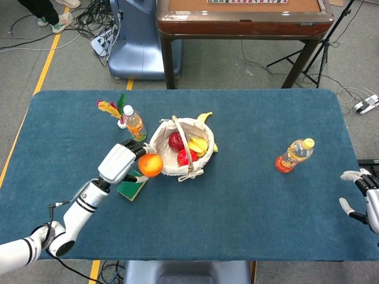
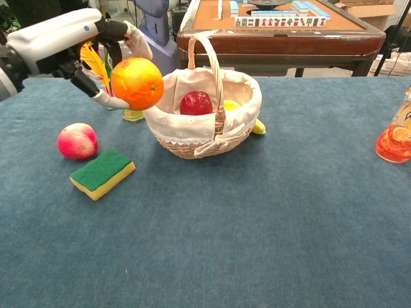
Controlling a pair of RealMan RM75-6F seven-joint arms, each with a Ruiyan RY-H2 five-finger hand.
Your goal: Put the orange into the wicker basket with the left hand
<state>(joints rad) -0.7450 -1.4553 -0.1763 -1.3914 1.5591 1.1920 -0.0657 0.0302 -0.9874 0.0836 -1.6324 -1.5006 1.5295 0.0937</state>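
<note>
The orange (image 2: 137,83), round, glossy and dimpled, has no long axis to point. The left hand (image 2: 96,40) grips it above the bench (image 2: 257,212), at nine o'clock of the wicker basket (image 2: 192,138), beside its rim.

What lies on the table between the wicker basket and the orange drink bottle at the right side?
A banana, against the basket's right side: between the banana and the drink bottle only bare blue table cloth shows in the head view. The chest view shows the same bare stretch.
</note>
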